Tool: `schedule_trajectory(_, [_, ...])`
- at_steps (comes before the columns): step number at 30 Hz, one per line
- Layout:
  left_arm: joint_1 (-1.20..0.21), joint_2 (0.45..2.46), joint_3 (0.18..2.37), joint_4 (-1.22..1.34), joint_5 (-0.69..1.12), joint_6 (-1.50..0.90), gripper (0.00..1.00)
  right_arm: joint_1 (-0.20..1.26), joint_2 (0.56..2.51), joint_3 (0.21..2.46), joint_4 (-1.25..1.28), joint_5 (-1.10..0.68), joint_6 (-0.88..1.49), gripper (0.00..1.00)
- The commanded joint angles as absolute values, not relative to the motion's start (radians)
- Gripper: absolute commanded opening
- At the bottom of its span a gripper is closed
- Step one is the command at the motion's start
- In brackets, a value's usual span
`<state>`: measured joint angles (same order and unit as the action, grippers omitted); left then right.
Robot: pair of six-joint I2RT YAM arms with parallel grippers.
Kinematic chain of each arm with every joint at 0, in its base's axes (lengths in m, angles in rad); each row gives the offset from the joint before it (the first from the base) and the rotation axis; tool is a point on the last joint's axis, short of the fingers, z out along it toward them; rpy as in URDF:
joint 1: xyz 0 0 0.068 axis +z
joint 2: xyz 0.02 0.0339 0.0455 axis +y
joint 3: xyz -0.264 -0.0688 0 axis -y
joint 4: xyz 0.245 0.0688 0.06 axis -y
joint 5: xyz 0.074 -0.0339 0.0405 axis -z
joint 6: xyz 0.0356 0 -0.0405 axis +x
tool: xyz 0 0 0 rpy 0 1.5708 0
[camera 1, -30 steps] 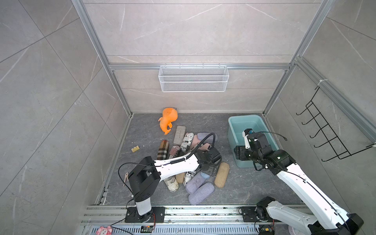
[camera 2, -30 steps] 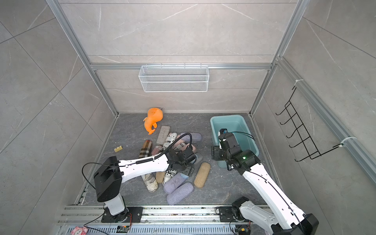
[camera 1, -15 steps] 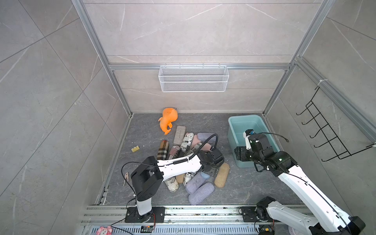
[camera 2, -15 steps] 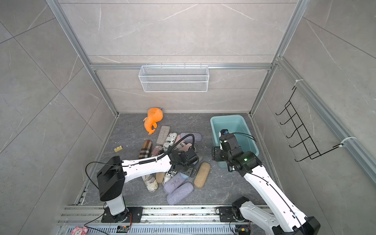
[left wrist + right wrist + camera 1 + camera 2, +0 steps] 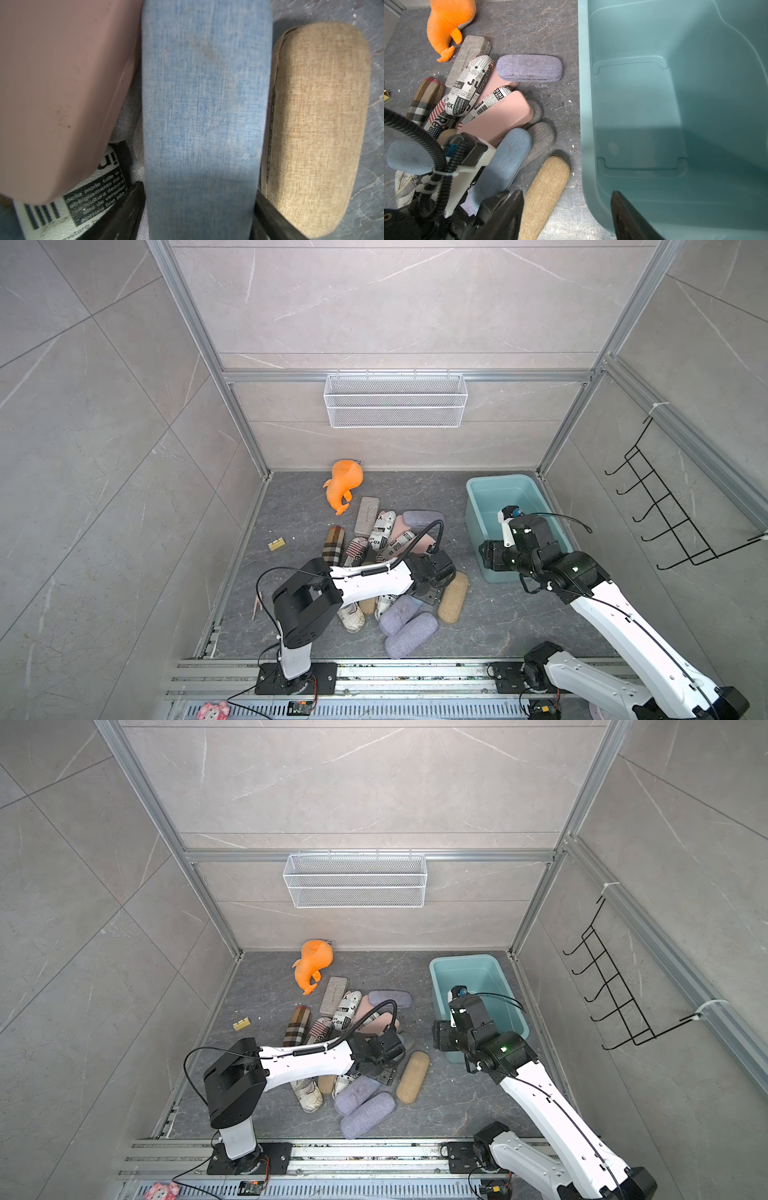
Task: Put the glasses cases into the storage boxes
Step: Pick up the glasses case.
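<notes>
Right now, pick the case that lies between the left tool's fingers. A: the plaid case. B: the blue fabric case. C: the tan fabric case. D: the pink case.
B: in the left wrist view the black fingers of the left tool touch both sides of the blue fabric case; the tan fabric case lies just outside one finger.
</notes>
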<state>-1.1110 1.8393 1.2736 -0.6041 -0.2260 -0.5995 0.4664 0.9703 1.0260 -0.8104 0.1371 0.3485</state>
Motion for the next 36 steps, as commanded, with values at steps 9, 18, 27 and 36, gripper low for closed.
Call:
schedule_trajectory(9, [-1.111, 1.725, 1.225, -0.553, -0.214, -0.597, 0.51, 0.472, 0.957, 1.043, -0.810, 0.084, 0.378, 0.66])
schedule_trajectory(18, [-1.109, 1.396, 1.048, -0.249, -0.205, -0.494, 0.48, 0.471, 0.973, 1.055, -0.649, -0.144, 0.471, 0.62])
schedule_trajectory(27, [-1.042, 1.223, 0.844, 0.151, -0.168, -0.510, 0.47, 0.496, 1.036, 1.046, -0.382, -0.344, 0.603, 0.66])
schedule_trajectory(36, [-1.005, 1.173, 0.784, 0.259, -0.132, -0.557, 0.46, 0.616, 1.153, 1.095, -0.318, -0.278, 0.625, 0.64])
